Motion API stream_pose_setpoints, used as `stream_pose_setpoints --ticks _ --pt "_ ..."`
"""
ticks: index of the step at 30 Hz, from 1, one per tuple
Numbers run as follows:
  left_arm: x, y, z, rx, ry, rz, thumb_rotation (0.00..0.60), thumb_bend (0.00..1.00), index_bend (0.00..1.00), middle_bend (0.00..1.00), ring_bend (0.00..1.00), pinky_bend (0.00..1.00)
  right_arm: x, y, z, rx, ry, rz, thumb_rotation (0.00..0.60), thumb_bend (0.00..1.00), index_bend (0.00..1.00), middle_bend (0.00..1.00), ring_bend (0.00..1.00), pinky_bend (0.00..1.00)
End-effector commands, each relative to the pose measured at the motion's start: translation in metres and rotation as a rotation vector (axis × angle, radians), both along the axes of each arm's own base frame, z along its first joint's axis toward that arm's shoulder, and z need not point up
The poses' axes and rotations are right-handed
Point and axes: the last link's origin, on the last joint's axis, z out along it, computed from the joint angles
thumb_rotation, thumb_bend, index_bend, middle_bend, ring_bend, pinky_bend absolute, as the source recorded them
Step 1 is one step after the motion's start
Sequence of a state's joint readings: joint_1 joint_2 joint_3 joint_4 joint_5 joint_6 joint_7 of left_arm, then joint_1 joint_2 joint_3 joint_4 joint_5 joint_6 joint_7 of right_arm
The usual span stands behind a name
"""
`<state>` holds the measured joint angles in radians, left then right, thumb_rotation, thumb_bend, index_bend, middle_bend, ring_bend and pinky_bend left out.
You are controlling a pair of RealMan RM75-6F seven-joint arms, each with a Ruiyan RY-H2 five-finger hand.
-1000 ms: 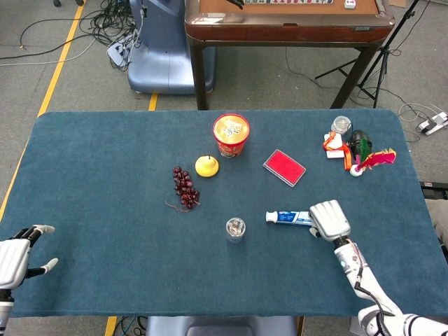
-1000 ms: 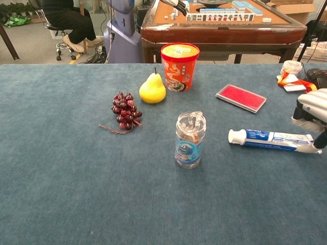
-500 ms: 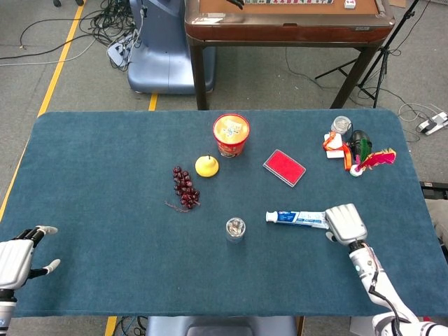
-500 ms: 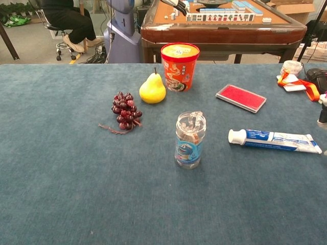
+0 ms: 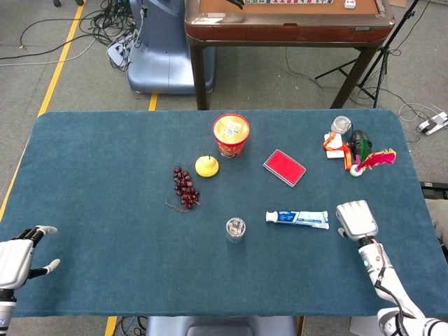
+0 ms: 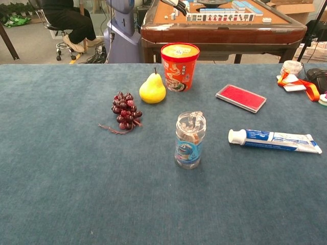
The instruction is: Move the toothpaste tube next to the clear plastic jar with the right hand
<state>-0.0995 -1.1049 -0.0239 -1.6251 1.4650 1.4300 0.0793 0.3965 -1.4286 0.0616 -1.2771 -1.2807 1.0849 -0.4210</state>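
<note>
The white-and-blue toothpaste tube (image 5: 297, 218) (image 6: 274, 140) lies flat on the blue table, cap pointing left toward the clear plastic jar (image 5: 235, 229) (image 6: 190, 139), a short gap apart. My right hand (image 5: 357, 218) hovers just right of the tube's tail, holding nothing and apart from the tube; only the head view shows it. My left hand (image 5: 17, 259) hovers over the table's front left corner, fingers spread and empty.
Behind the jar are a bunch of dark grapes (image 5: 185, 187), a yellow pear (image 5: 206, 166) and an orange noodle cup (image 5: 231, 134). A flat red case (image 5: 284, 167) lies behind the tube. Small clutter (image 5: 353, 150) sits at the back right corner.
My right hand has moved away from the tube's tail to the right, leaving the chest view. The tube stays where it lay.
</note>
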Motion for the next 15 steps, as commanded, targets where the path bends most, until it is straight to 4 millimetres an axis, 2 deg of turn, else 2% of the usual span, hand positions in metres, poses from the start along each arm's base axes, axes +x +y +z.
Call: stream_pose_setpoints --ticks 1,15 --pt "0.0 0.0 0.0 0.002 -0.001 0.001 0.6 0.04 0.33 0.35 0.36 0.54 -0.001 -0.004 -0.005 0.007 -0.001 -0.004 0.6 0.0 1.0 1.0 1.0 1.0" --pt "0.0 0.0 0.001 0.003 -0.001 0.002 0.6 0.04 0.33 0.35 0.36 0.54 0.005 -0.011 -0.018 0.017 -0.023 0.021 0.6 0.0 1.0 1.0 1.0 1.0"
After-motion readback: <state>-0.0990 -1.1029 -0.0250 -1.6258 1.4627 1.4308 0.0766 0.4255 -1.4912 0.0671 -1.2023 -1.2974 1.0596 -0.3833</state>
